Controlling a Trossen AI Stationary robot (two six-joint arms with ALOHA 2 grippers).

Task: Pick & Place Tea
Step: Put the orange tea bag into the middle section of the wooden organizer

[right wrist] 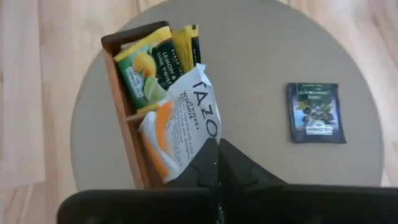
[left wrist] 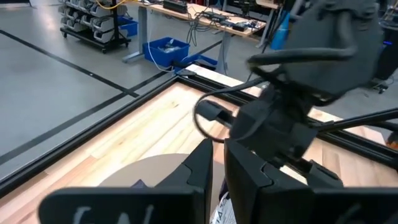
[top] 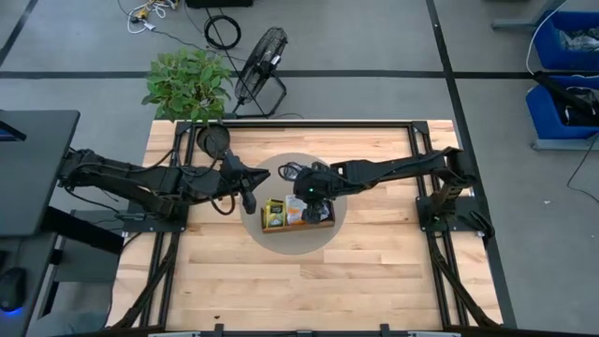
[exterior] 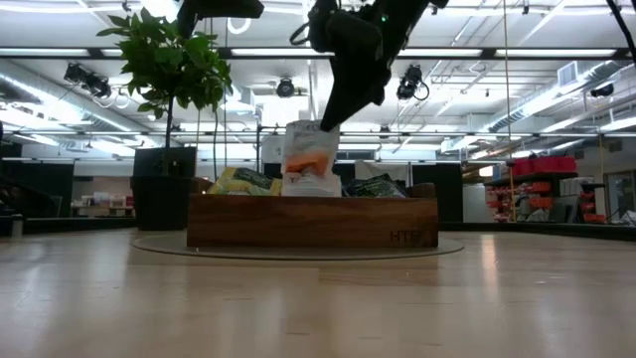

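Right hand (top: 301,198) in the high view sits over the wooden tray (top: 298,226) mid-desk, pinching a white and orange tea packet (top: 293,212); the left hand (top: 249,199) waits just left of the tray, fingers nearly closed, holding nothing visible. From desk level, the packet (exterior: 309,159) stands upright above the tray's middle compartment. The right wrist view shows the fingers clamped on one packet corner, and a dark blue packet (right wrist: 315,112) lying apart on the round mat (right wrist: 261,56). It looks light, thin and floppy, so an edge pinch suits it.
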